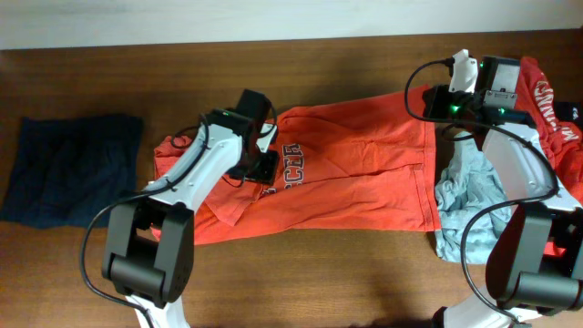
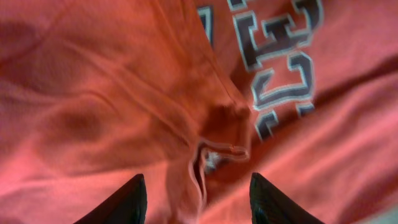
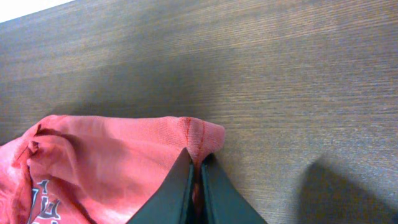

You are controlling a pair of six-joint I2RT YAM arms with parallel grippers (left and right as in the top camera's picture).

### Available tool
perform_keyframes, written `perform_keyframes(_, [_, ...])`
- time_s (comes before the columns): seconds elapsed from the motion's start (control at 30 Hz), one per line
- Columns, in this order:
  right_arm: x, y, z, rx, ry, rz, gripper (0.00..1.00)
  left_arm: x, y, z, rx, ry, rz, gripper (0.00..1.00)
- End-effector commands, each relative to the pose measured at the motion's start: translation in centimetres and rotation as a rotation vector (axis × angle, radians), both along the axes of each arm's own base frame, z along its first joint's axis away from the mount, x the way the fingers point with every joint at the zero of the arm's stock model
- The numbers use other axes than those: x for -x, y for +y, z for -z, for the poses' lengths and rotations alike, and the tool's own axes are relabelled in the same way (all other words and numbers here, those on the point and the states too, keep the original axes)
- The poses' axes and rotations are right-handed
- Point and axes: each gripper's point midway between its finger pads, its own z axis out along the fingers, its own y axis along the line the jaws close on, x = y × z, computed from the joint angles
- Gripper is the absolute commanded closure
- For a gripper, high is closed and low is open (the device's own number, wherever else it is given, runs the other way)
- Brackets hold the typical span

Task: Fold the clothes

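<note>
An orange T-shirt point(image 1: 355, 178) with dark lettering lies spread across the middle of the wooden table. My left gripper point(image 1: 262, 169) hovers over its printed chest area, open, with a raised fold of the orange T-shirt point(image 2: 205, 155) between the two finger tips point(image 2: 196, 199). My right gripper point(image 1: 435, 98) is at the shirt's far right corner, shut on the edge of the orange T-shirt point(image 3: 124, 155); the cloth is pinched between the fingers point(image 3: 198, 168).
A dark navy garment point(image 1: 73, 169) lies at the left. A pale grey-blue garment point(image 1: 469, 196) and a red printed garment point(image 1: 556, 118) lie at the right under my right arm. Bare wood point(image 3: 280, 74) lies beyond the shirt's corner.
</note>
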Motion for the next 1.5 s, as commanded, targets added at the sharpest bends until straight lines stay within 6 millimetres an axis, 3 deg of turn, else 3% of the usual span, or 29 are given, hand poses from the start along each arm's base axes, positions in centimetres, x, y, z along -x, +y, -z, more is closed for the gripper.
perform_keyframes(0.0, [-0.2,-0.3,-1.4,0.021,-0.035,0.003,0.95,-1.2,0.8,0.3,-0.077,-0.082,0.000,0.48])
perform_keyframes(0.2, [-0.1,-0.3,-1.4,0.021,-0.033,0.003,0.95,-1.5,1.0,1.7,-0.101,-0.096,0.058,0.48])
perform_keyframes(0.3, [-0.1,-0.3,-1.4,0.021,-0.034,0.003,0.95,-0.5,1.1,2.0,-0.105,-0.058,0.065,0.54])
perform_keyframes(0.73, [-0.2,-0.3,-1.4,0.021,-0.034,0.003,0.95,2.6,2.4,4.2,-0.156,0.036,0.138,0.55])
perform_keyframes(0.8, [-0.1,-0.3,-1.4,0.021,-0.033,0.003,0.95,2.3,2.7,4.2,-0.175,0.021,0.139,0.68])
perform_keyframes(0.83, [-0.1,-0.4,-1.4,0.021,-0.033,0.004,0.95,2.1,2.6,4.2,-0.175,0.012,0.138,0.87])
perform_keyframes(0.87, [-0.1,-0.4,-1.4,0.021,-0.033,0.004,0.95,1.9,2.6,4.2,-0.173,0.005,0.137,0.99])
perform_keyframes(0.93, [-0.1,-0.4,-1.4,0.021,-0.033,0.004,0.95,1.5,2.7,4.1,-0.183,-0.014,0.132,0.99])
perform_keyframes(1.17, [-0.1,-0.4,-1.4,0.021,-0.033,0.004,0.94,0.3,2.7,1.2,-0.206,-0.039,0.129,1.00])
perform_keyframes(1.3, [-0.1,-0.4,-1.4,0.022,-0.032,0.005,0.94,-0.5,3.1,-2.4,-0.235,-0.076,0.122,0.99])
perform_keyframes(1.47, [0.4,-0.4,-0.8,0.017,0.001,0.007,0.95,-0.8,4.1,-5.4,-0.272,-0.127,0.111,1.00])
